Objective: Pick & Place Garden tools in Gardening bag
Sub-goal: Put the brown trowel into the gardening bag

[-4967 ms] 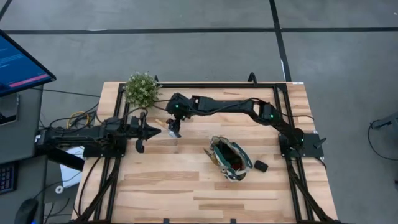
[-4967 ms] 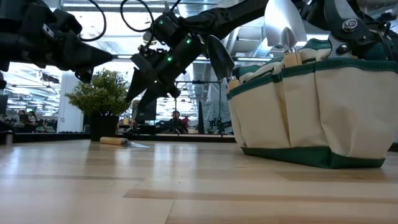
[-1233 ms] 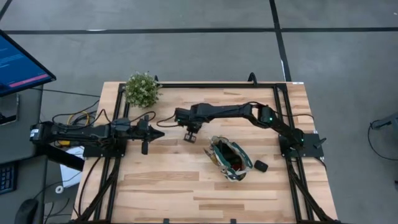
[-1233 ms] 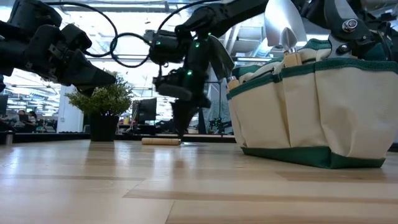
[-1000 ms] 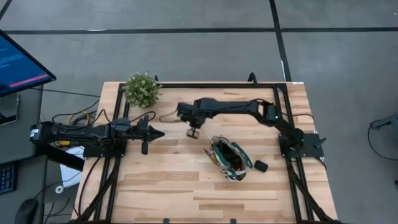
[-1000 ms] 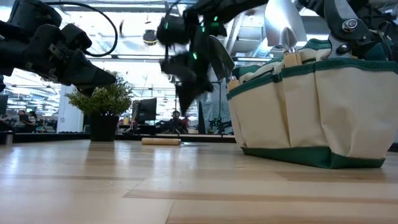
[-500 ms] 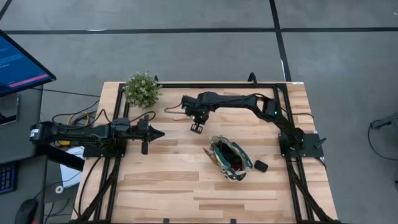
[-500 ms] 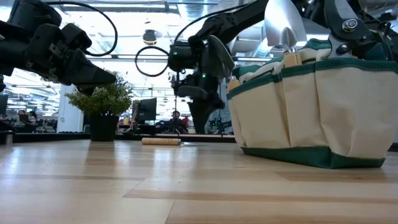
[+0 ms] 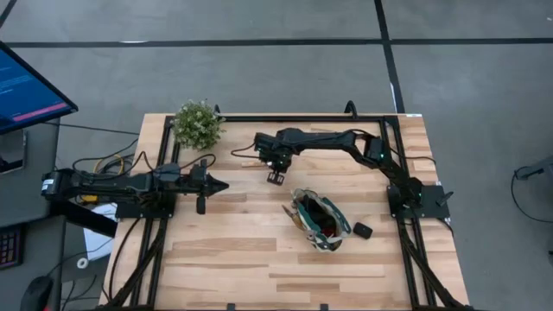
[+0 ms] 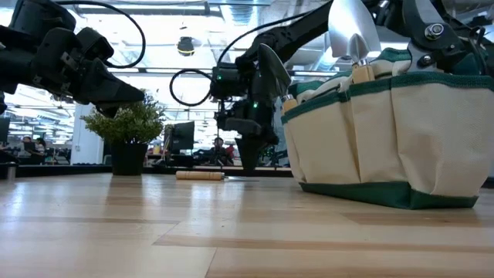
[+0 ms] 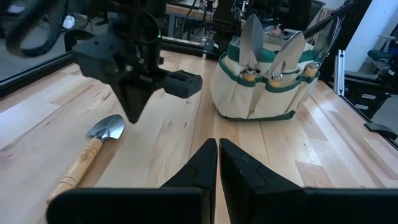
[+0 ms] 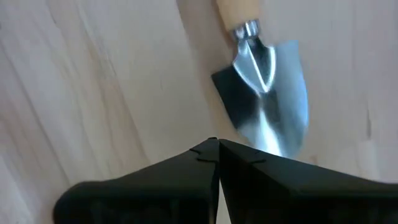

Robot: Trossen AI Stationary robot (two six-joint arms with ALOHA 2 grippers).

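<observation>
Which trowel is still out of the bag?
The wooden-handled trowel lying flat on the table below the right tool; the others stand in the bag.

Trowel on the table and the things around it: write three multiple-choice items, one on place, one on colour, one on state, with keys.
1. Where does the loose trowel lie?
A. On the bare table
B. Inside the gardening bag
C. Against the plant pot

2. What colour is the trim of the gardening bag?
A. Red
B. Green
C. Blue

3. How is the right end effector?
A. Shut on the trowel
B. Open around the trowel
C. Shut, holding nothing

Answers: 1 A, the left wrist view shows it flat on the wood, apart from the bag. 2 B, green bands edge the beige canvas. 3 C, its fingers meet with the trowel blade lying free beyond them.
</observation>
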